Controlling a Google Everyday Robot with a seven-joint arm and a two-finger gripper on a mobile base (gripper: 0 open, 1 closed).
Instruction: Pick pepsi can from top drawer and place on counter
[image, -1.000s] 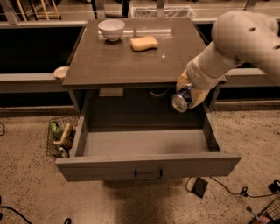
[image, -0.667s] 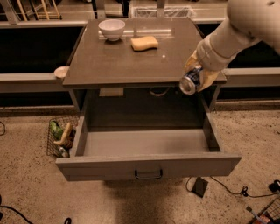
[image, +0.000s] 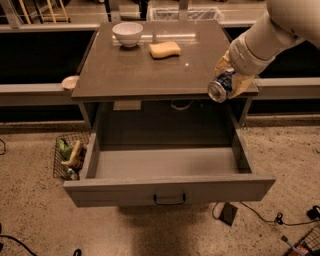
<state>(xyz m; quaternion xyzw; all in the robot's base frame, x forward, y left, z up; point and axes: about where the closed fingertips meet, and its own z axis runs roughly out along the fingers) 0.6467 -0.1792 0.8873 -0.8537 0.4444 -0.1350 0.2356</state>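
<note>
My gripper (image: 229, 80) is shut on the pepsi can (image: 220, 88), a blue can with a silver end facing the camera. It holds the can tilted on its side in the air, at the front right edge of the counter (image: 135, 70) and above the back right of the top drawer (image: 165, 165). The drawer is pulled fully open and its grey-brown box shows a pale flat item and a pale curved rim at the back. Its front panel carries a small dark handle (image: 169, 200). My pale arm comes in from the upper right.
A white bowl (image: 127, 33) and a yellow sponge (image: 165, 49) sit at the back of the counter. A wire basket (image: 67, 157) with items stands on the floor to the drawer's left. Cables (image: 265, 215) lie on the floor at the right.
The gripper has lifted the can up and to the right, from over the drawer's back right to the level of the counter's front right edge.
</note>
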